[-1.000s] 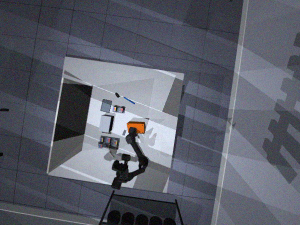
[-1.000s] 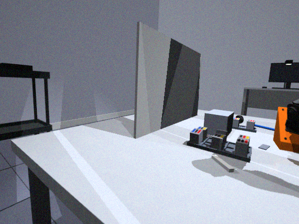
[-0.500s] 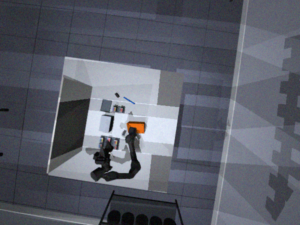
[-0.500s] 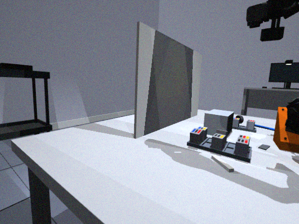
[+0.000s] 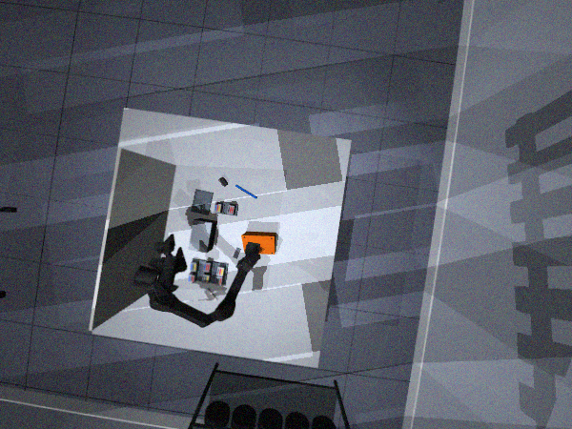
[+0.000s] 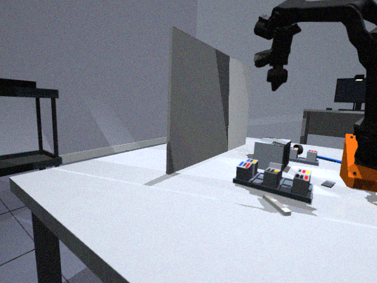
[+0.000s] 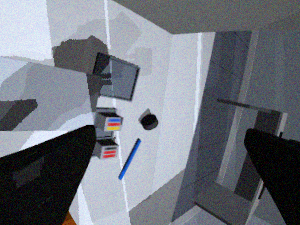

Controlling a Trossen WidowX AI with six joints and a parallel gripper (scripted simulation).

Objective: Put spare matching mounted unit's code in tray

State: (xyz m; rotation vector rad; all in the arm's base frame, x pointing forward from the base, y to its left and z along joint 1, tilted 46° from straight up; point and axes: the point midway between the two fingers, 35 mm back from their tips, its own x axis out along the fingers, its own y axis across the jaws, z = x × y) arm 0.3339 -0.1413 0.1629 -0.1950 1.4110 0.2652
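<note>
My gripper is open and empty, high above the table. A shallow grey tray with a dark rim lies on the table with nothing visible in it. A larger dark rack holds several grey blocks with coloured stripes, including one block in the middle and another block at the right end. A smaller rack beside the tray holds a block with blue, red and yellow stripes and a block with red stripes. The printed back code is not readable, and which block is the mounted unit is unclear.
A grey box stands between the racks. A tall panel stands along one table side. The orange base carries the arm. A black cylinder, a blue stick and a pale strip lie on the table.
</note>
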